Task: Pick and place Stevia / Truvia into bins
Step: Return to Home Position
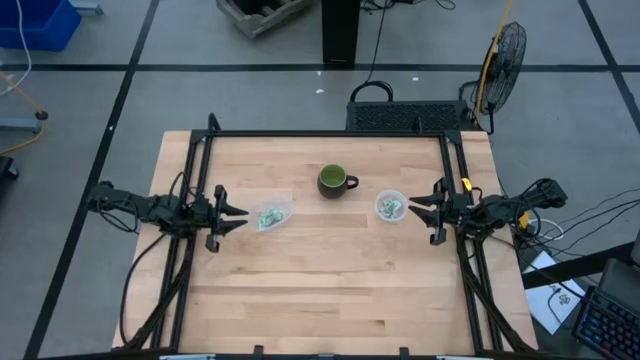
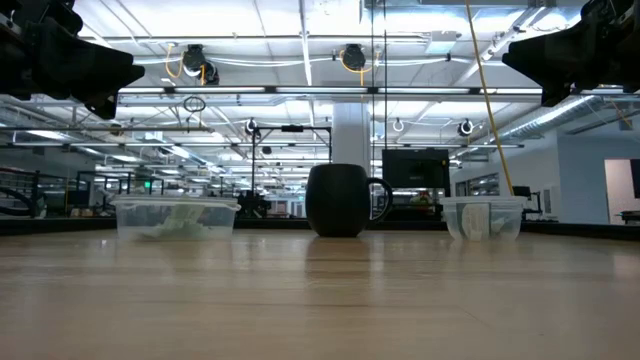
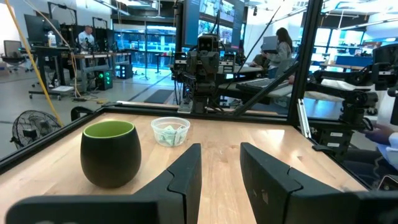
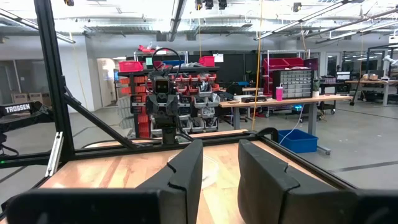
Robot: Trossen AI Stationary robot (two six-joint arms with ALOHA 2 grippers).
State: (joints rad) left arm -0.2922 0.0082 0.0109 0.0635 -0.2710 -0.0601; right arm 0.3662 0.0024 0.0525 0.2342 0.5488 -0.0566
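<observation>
Two clear bins stand on the table, one on each side of the dark green mug. The left bin and the right bin each hold pale green and white Stevia packets. I see no loose packets on the wood. My left gripper hovers open just left of the left bin. My right gripper hovers open just right of the right bin. A clear bin rim shows between the right fingers.
The mug stands upright toward the table's far side, between the bins. A black frame runs along the far edge and both side edges. Bare wood fills the near half of the table. People sit at desks beyond the table.
</observation>
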